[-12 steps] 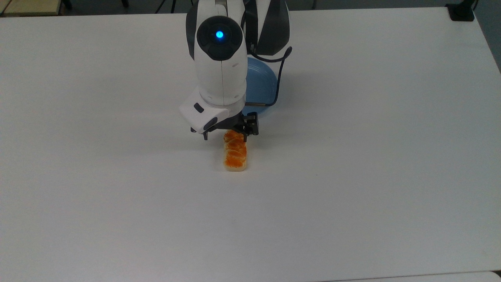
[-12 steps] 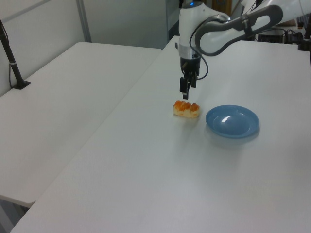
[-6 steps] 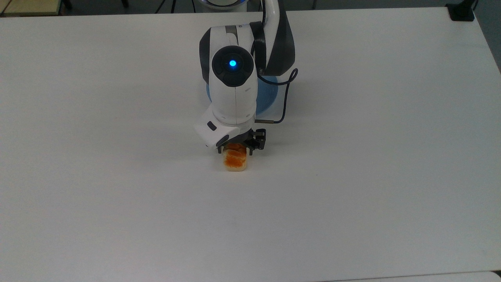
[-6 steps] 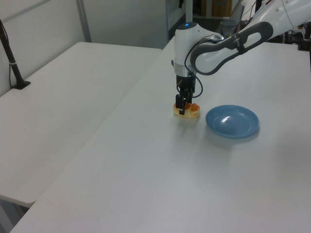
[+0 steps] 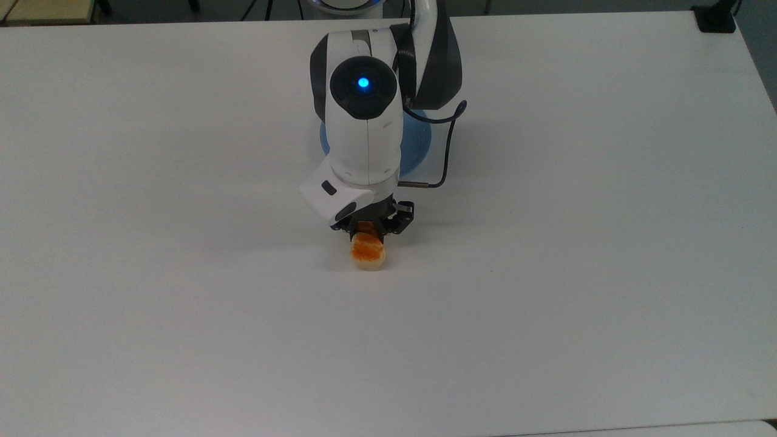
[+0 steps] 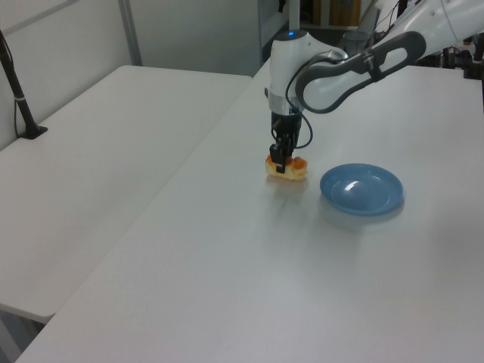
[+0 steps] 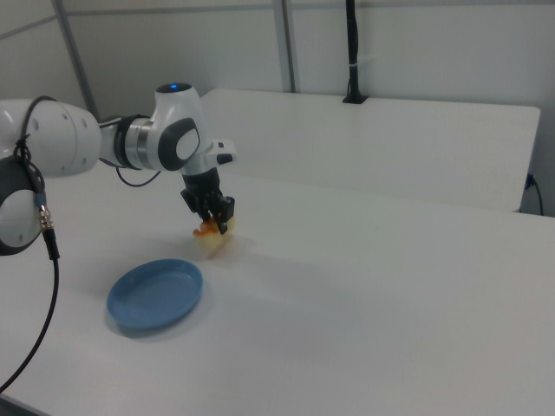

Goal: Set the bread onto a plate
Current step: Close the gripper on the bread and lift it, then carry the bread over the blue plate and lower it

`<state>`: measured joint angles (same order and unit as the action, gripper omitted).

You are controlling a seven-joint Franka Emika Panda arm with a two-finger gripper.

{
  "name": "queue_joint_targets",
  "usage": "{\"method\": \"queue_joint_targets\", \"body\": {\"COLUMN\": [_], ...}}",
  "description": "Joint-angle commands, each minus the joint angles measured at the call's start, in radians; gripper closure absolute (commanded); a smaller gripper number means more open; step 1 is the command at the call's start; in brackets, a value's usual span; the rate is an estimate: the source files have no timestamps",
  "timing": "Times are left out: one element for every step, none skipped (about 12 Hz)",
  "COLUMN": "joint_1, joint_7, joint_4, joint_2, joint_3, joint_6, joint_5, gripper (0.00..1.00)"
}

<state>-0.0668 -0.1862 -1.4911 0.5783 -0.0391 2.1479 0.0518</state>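
Orange-brown bit: bread (image 5: 366, 252), glazed lumpy top, pale cream sides, one end poking out toward the top view's near edge
Gripper (image 5: 371, 227): pointing straight down, black fingers (image 6: 280, 157) squeezed in on the loaf's two long sides, so clamped on the bread
Grip spot: around the middle of the loaf, fingers straddling the glazed top
Bread tilt: in the right view (image 7: 211, 239) one end hangs a bit lower than the other; looks just off the table, though can't say for sure about contact
Bread location: in the gripper (image 7: 212, 215), over bare table, just beside the plate, not on it
Plate (image 6: 361, 189): light blue, round, shallow, raised rim, nothing in it
Plate vs bread: left view's right of the loaf (image 6: 286, 166), small gap between them; in the right view (image 7: 156, 295) nearer and to the right view's left; in the top view (image 5: 421, 143) farther back, mostly hidden under the arm
Arm (image 5: 366, 130): white and dark grey, blue light glowing on top, thin black cable looping off the top view's right side
Table (image 5: 576, 255): plain white top
Second table (image 6: 98, 151): also white, on the left view's left, black post standing on it
Count: 1 bread, 1 plate, 1 gripper, 2 fingers, 2 tables
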Motion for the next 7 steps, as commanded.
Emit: {"method": "queue_joint_targets", "body": {"joint_1": [0.001,0.005,0.005,0.004,0.002,-0.005,-0.013], "joint_7": [-0.007,-0.002,0.004,0.022,0.042,0.059,0.063], "joint_4": [-0.136,-0.217,-0.294,-0.375,-0.453,-0.538,-0.629], "joint_2": [-0.161,-0.240,-0.303,-0.369,-0.430,-0.490,-0.541], "joint_3": [0.004,0.004,0.005,0.004,0.004,0.004,0.004], "joint_6": [-0.022,-0.022,-0.019,-0.014,-0.010,-0.003,0.033], "joint_5": [-0.013,-0.015,-0.015,-0.016,-0.018,-0.020,-0.020], "gripper": [0.56,0.56,0.56,0.56,0.56,0.56,0.56]}}
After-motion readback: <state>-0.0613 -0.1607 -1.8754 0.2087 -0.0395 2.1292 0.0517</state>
